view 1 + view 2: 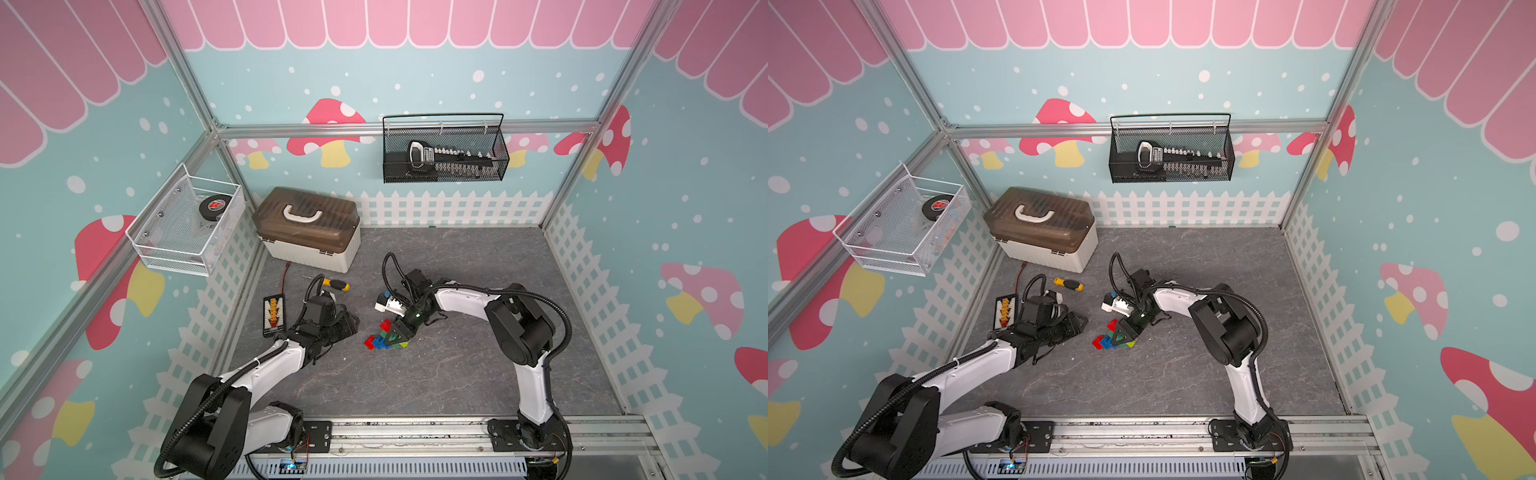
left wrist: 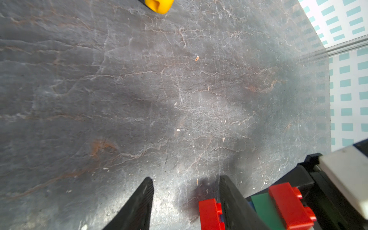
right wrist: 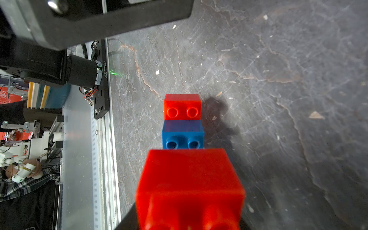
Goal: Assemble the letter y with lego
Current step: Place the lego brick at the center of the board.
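Item: the letter y (image 1: 385, 340), on the counter (image 1: 457, 374) directly under the right fingers (image 1: 399, 331), 1 red brick (image 3: 189, 189) between them; we cannot tell whether they clench it or stand loose. Left fingers (image 2: 144, 201) spread, empty, just beside the cluster. We advise pressing squarely onto the studs, then lifting straight off.

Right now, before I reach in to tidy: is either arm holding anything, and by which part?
Left gripper: fingers apart, nothing held. Right gripper sits over the forked end of the letter y; a grip there cannot be told.
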`<move>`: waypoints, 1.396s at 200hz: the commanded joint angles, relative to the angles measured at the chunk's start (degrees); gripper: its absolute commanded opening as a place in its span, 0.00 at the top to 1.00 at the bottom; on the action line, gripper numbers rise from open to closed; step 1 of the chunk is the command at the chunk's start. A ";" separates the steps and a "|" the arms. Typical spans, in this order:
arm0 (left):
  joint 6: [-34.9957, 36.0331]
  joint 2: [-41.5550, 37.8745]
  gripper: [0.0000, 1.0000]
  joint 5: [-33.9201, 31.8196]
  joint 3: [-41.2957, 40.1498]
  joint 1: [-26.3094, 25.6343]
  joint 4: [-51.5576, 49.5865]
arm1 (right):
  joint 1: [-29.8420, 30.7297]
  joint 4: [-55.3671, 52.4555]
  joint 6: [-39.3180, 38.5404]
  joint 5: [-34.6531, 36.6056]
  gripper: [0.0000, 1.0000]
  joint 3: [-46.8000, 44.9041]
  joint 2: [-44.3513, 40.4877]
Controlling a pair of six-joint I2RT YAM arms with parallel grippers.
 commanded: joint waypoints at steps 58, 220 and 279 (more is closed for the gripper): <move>0.59 -0.81 0.45 -0.87 0.80 0.49 -0.53 | -1.77 0.70 -0.24 -0.68 0.57 0.10 1.23; 0.43 6.54 0.45 0.92 3.28 -0.81 2.63 | -5.38 0.34 0.25 3.47 0.50 4.91 2.61; 0.86 11.13 0.45 0.83 6.60 -0.97 3.93 | -6.78 0.24 0.60 4.45 0.46 7.22 2.64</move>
